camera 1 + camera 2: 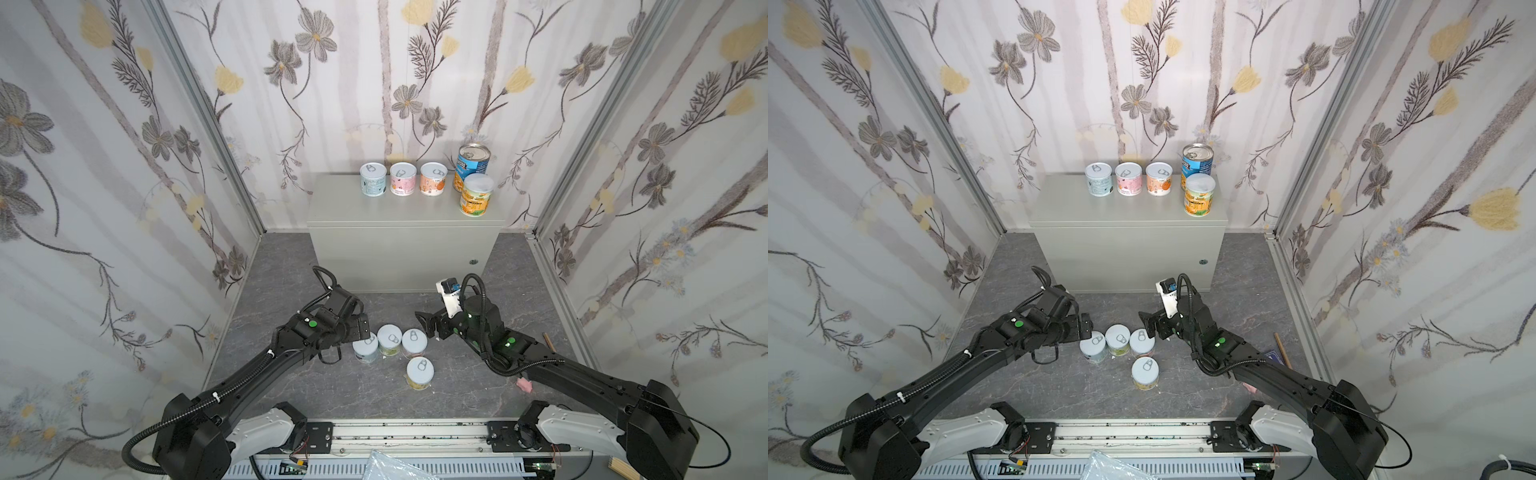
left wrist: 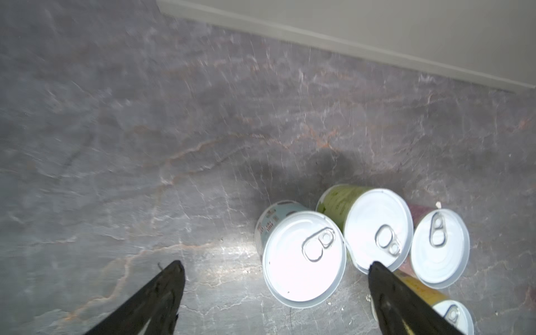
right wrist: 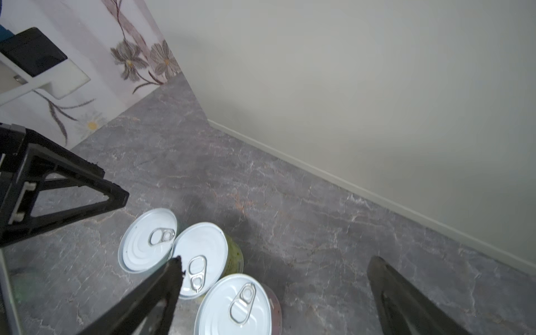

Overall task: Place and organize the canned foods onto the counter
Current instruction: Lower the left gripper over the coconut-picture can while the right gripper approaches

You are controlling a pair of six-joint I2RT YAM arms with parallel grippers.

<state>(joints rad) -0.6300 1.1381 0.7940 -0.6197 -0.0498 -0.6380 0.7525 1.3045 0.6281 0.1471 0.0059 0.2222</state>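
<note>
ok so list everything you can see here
counter: one, light grey, against the back wall
short cans on counter: three, light blue, pink, peach, in a row along its back edge
tall can: one, blue label, counter's back right
plastic-lidded can: one, orange-yellow, in front of the tall can
short cans on floor: four, light blue, green, pink, yellow, clustered between the grippers
floor: dark marbled grey
pink scrap: one, on the floor by the right arm
left gripper: black, open, by the light blue floor can
right gripper: black, open, on the cluster's other side
</note>
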